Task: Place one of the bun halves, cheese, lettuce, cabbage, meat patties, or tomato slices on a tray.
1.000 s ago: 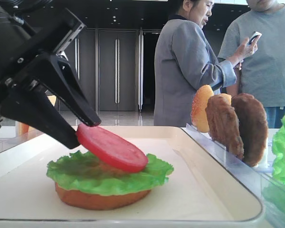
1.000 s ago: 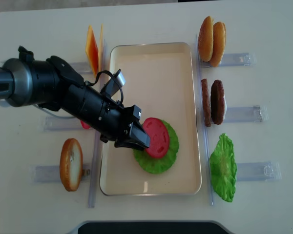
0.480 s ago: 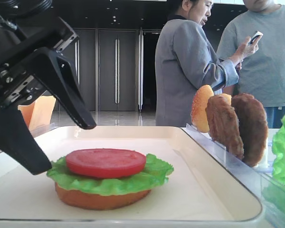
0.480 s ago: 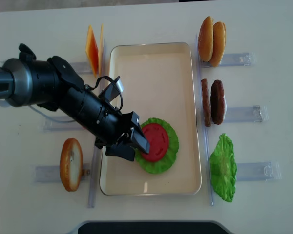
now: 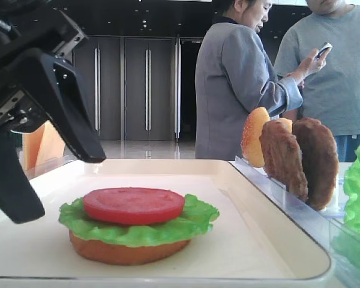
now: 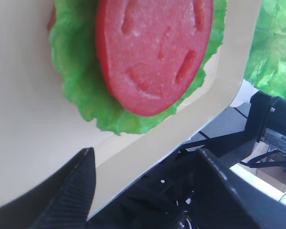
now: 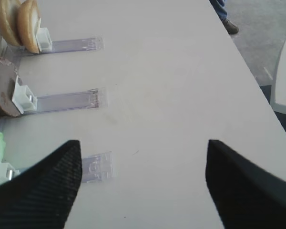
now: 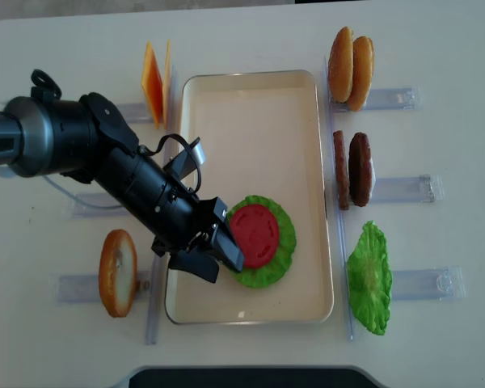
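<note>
A smooth red tomato slice [image 5: 134, 205] lies flat on ruffled green lettuce [image 5: 195, 222].

Smooth matte red round tomato slice [image 8: 253, 235], faint moulded dashes on its face. Bright green ruffled plastic lettuce leaf [image 8: 280, 252]. Orange-brown flat bun disc [image 5: 126, 251]. Cream-white shallow rectangular tray [image 8: 250, 113]. Dark brown rough patties [image 8: 359, 169]. Golden-orange speckled bun domes [image 8: 350, 68]. Pale yellow-orange cheese squares [image 8: 153, 83]. Off-white table [image 8: 436, 48].

Matte plastic tomato slice [image 5: 134, 205], ruffled lettuce [image 5: 138, 225], smooth cream tray [image 5: 276, 240], rough patties [image 5: 300, 159].
</note>
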You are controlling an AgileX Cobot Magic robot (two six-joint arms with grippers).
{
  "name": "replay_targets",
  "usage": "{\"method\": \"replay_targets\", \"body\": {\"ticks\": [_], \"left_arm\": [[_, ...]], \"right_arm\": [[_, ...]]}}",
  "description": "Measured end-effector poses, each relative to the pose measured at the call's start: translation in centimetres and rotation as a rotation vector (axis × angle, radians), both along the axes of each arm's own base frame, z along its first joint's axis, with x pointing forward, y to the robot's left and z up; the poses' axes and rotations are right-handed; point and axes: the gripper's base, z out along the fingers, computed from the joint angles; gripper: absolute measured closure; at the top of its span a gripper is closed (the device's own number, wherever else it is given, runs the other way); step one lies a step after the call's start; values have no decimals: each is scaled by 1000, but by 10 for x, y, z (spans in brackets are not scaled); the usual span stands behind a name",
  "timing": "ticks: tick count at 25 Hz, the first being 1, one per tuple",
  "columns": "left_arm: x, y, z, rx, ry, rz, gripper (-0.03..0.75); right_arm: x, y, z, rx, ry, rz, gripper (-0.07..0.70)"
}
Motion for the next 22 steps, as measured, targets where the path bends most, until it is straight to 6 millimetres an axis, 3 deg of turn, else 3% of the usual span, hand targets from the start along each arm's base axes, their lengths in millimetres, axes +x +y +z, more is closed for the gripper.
{"method": "replay_targets", "body": {"ticks": [7, 15, 22], "left_arm": [[1, 3, 35, -8, -150, -22, 228], [36, -4, 102, -22, -409, -29, 228], [55, -5, 134, 24, -531, -16, 228]], "right_arm": [[0, 0, 0, 0, 0, 0, 118], [0, 0, 0, 0, 0, 0, 118], [0, 0, 0, 1, 0, 1, 118]]}}
